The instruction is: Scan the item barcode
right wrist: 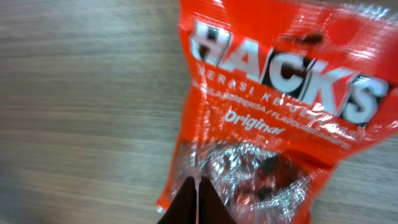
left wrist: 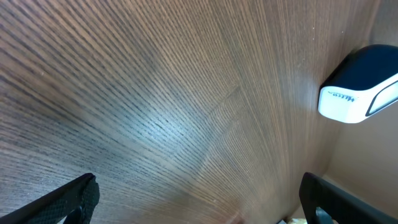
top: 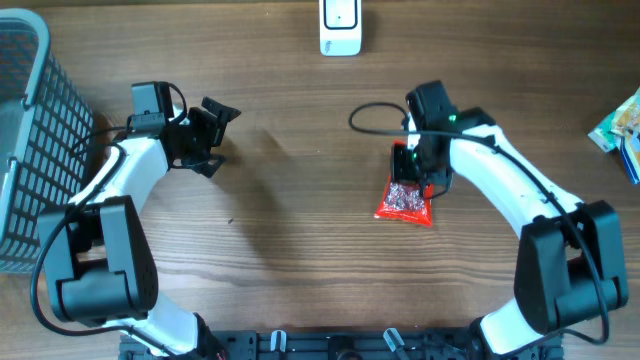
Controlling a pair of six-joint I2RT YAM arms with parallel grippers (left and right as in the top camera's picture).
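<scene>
A red candy bag (top: 405, 203) printed "HACKS" (right wrist: 273, 93), with a clear window showing wrapped sweets, sits right of the table's middle. My right gripper (top: 409, 168) is shut on its clear window. In the right wrist view a thin strip of the bag's film sits pinched between the closed fingertips (right wrist: 197, 186). I cannot tell whether the bag rests on the wood or hangs just above it. The white barcode scanner (top: 340, 27) stands at the back centre and shows dark-faced in the left wrist view (left wrist: 359, 87). My left gripper (top: 212, 135) is open and empty (left wrist: 199, 202) over bare wood at the left.
A grey mesh basket (top: 28, 130) stands along the left edge. Colourful packets (top: 622, 130) lie at the right edge. A black cable (top: 372, 112) loops near the right arm's wrist.
</scene>
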